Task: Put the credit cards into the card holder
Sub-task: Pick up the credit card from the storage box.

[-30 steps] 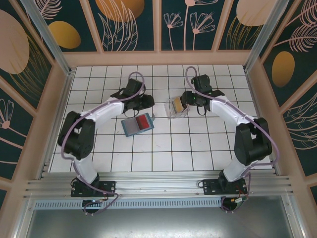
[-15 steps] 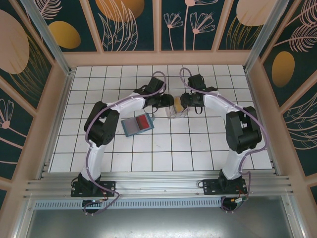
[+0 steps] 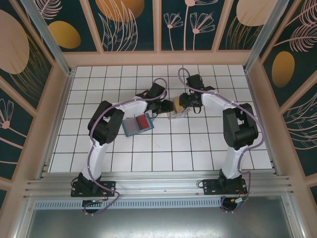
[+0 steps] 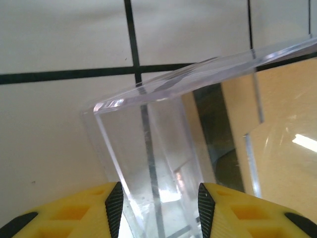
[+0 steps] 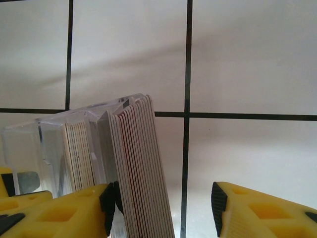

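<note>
The card holder (image 3: 132,128) lies open on the white tiled table (image 3: 163,148), left of the middle, with a red card (image 3: 142,121) on its right half. Just right of it and a little farther stands the clear box (image 3: 177,111), with tan credit cards (image 5: 141,168) upright on edge inside. The left gripper (image 4: 159,201) is part open at the box's left end. The right gripper (image 5: 162,203) has its jaws apart, the card stack against one pad (image 5: 108,201) and the other well clear
</note>
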You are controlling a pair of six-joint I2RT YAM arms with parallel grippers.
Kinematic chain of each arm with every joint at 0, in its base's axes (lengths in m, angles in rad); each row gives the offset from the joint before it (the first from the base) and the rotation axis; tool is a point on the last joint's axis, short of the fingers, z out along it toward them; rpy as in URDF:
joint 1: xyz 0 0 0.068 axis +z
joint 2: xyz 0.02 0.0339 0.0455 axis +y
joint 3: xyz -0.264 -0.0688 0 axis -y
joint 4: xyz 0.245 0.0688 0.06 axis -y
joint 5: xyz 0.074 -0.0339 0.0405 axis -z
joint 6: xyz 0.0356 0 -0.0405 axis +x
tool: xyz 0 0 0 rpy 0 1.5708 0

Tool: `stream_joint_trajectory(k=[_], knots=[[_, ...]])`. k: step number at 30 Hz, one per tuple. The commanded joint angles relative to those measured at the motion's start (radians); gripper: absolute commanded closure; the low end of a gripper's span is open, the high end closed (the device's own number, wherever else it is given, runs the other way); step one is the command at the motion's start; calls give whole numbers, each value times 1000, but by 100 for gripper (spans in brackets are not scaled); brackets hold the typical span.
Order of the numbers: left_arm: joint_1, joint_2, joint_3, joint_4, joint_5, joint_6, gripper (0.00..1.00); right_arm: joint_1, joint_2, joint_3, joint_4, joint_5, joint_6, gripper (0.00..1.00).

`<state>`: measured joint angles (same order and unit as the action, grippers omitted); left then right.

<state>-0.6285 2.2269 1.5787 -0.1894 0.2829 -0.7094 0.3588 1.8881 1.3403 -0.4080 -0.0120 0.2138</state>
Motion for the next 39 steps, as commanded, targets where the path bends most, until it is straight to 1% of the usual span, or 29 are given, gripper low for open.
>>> stream_joint_trajectory(k=[1, 10, 23, 26, 30, 39], knots=[[-2, 22, -30, 31, 13, -13, 54, -10, 12, 25, -15, 12, -19, 44], [-2, 19, -66, 50, 10, -24, 54, -30, -42, 37, -34, 23, -25, 45], [-2, 10, -88, 53, 6, -26, 54, -32, -63, 32, -35, 23, -27, 46], [-2, 7, -88, 53, 4, -28, 54, -31, -64, 29, -34, 23, -26, 49], [-2, 8, -85, 50, 4, -26, 54, -32, -73, 28, -35, 19, -27, 56], [-2, 5, -85, 48, 7, -27, 54, -33, -78, 41, -45, 23, -31, 57]])
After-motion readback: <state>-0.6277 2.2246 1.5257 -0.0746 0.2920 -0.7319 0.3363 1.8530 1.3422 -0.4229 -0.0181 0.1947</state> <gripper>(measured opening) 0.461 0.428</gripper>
